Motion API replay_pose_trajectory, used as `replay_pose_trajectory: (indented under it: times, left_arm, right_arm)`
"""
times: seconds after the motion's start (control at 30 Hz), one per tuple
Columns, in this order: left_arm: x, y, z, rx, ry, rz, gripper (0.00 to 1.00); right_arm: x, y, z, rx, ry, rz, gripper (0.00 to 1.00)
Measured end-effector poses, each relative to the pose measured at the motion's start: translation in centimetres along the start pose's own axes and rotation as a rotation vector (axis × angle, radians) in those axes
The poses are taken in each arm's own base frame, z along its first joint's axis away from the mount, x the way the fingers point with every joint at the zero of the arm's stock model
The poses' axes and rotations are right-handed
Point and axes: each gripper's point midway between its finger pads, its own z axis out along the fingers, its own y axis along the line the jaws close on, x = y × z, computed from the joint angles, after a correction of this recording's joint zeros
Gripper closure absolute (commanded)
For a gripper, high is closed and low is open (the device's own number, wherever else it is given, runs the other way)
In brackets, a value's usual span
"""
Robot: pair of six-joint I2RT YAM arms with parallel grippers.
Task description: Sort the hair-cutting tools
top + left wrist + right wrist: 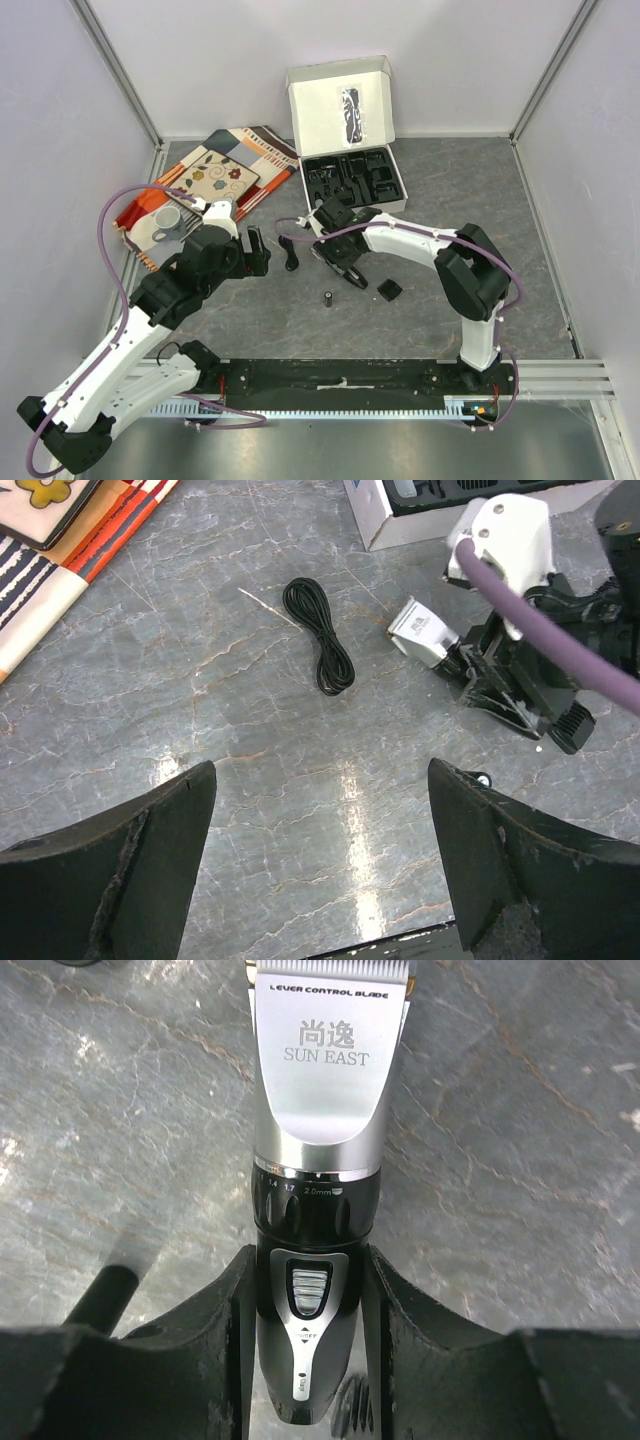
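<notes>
Right tool point(308, 1305): closed across the clipper point(325, 1090), one finger pressed to each side of the black handle just below the numbered adjustment ring. The clipper is being lifted off the grey counter point(520, 1160), lettered silver face up.

Long axis: in line with the tool's own reach. The handle end is tucked back between the fingers and the toothed blade end points straight away from the wrist. Seen from the left wrist, that blade end aims toward the cord point(320, 630), which lies coiled on the counter, near it but apart.

Left tool point(320, 880): fingers spread wide with nothing between them, hovering over the counter short of the cord. Of the two arms it is the nearer to the cord; the right arm alone has the clipper.

Other pieces, loose on the counter:
- small black cylinder point(328, 297), near the right tool on the arms' side
- squarish black comb attachment point(390, 290), to the cylinder's right

Destination, judged: white box point(315, 110), lid up, just beyond the right tool toward the far wall. A further lift and a short carry away from the bases should serve. The clipper would probably need turning to match its place inside, whose direction cannot be made out.
</notes>
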Motion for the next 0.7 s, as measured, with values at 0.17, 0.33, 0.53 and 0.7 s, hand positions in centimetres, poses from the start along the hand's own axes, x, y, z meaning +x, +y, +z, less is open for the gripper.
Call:
replay_pose_trajectory:
  times: [0.17,0.33,0.53,0.7]
  left_arm:
    - [0.1,-0.1,0.0,0.008,0.003,0.0,0.09]
    - [0.1,-0.4,-0.2,0.026,0.007,-0.002,0.09]
    - [-0.2,-0.5,-0.6,0.039,-0.009,-0.008,0.09]
    - [0.0,-0.8,-0.7,0.055,-0.001,-0.008,0.09]
  right_arm:
    - [-1.7,-1.4,-3.7,0.089,-0.024,0.033,0.98]
    - [-7.0,-4.2,-9.2,0.218,-0.182,0.127,0.97]
    - [-8.6,-10.3,-12.1,0.337,-0.264,0.305,0.96]
    - [-9.6,-16.4,-12.0,0.417,-0.291,0.431,0.92]
